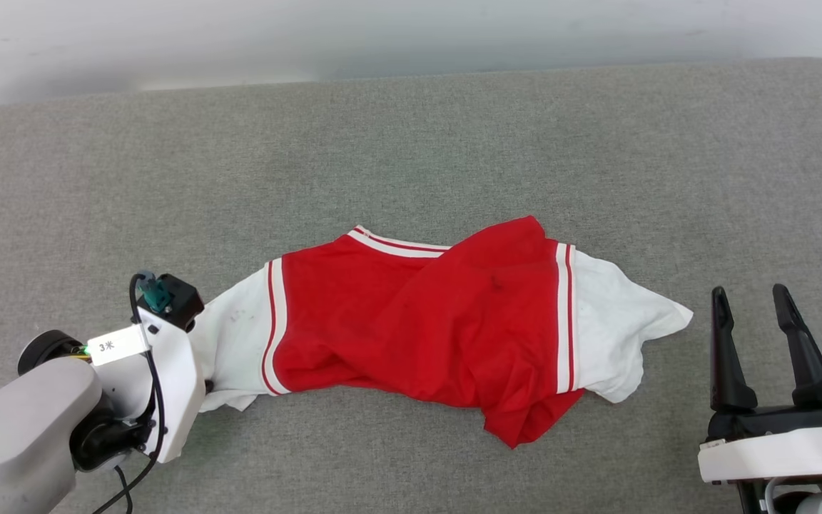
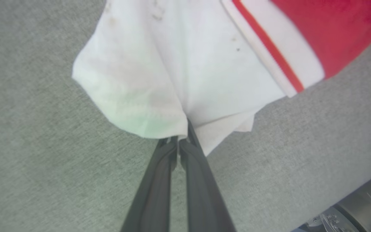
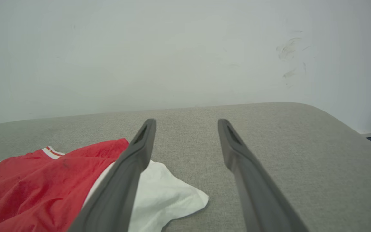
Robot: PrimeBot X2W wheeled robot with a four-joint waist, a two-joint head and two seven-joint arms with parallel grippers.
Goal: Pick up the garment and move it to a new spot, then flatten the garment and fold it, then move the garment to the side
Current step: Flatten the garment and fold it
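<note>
Head view, from where I stand: the soft red jersey T-shirt with white sleeves and red-and-white striped trim (image 1: 418, 321) lies crumpled across the middle of the grey fabric-covered counter (image 1: 411, 143). Its length runs from 9 o'clock to 3 o'clock, with a red flap folded over toward 5 o'clock.

The left arm's white wrist sits at the garment's 8 o'clock end and covers the sleeve's edge there. In the left wrist view, the left gripper (image 2: 179, 143) has its two dark fingers pressed together on the hem of that white sleeve (image 2: 172, 64), pinching a fold of cloth. The rest of the sleeve fans out toward 12 o'clock, and the striped trim runs off toward 2 o'clock.

The right gripper (image 1: 750, 291) rests at 4 o'clock of the head view, fingers spread wide and holding nothing. It stands apart from the other white sleeve (image 1: 618, 335), whose tip points at it from 9 o'clock. Bare grey counter lies between that sleeve tip and the gripper. In the right wrist view a pale wall (image 3: 172, 48) rises beyond the counter at 12 o'clock.
</note>
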